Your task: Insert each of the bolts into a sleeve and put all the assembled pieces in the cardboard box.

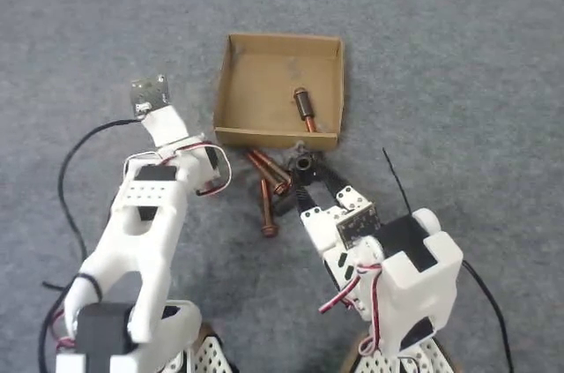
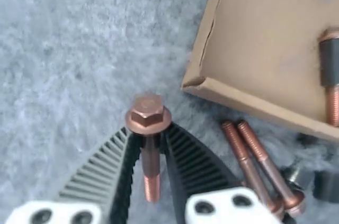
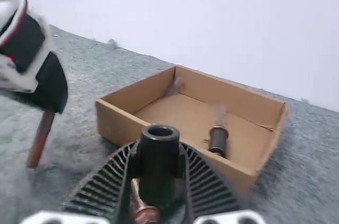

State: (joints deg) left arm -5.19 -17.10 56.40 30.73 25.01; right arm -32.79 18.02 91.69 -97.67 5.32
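Worktop (image 1: 458,82) of grey carpet, with a white wall (image 3: 212,23) behind it. Left arm (image 1: 141,232) and right arm (image 1: 405,276), both white, rise from the near edge, and both lean toward the box (image 1: 278,138).

Box: open cardboard tray lying flat beyond both grippers, with its near wall facing them. One assembled piece (image 1: 305,108), a copper bolt in a dark sleeve, lies on the box floor near the right wall.

Left gripper (image 2: 149,128): just off the near left corner of the box, closed around a copper bolt (image 2: 150,152). The shank is clamped between the ribbed jaws, and the hexagonal head sits just past the fingertips.

Right gripper (image 3: 159,152): in front of the near wall of the box, closed around a black sleeve (image 3: 158,168). The open end of the sleeve stands clear of the fingertips.

Loose bolts (image 1: 269,170): two lie side by side on the carpet between the grippers, close to the near wall. A third bolt (image 1: 266,207) lies just nearer the arms. All three lie under the space that separates the held bolt from the held sleeve.
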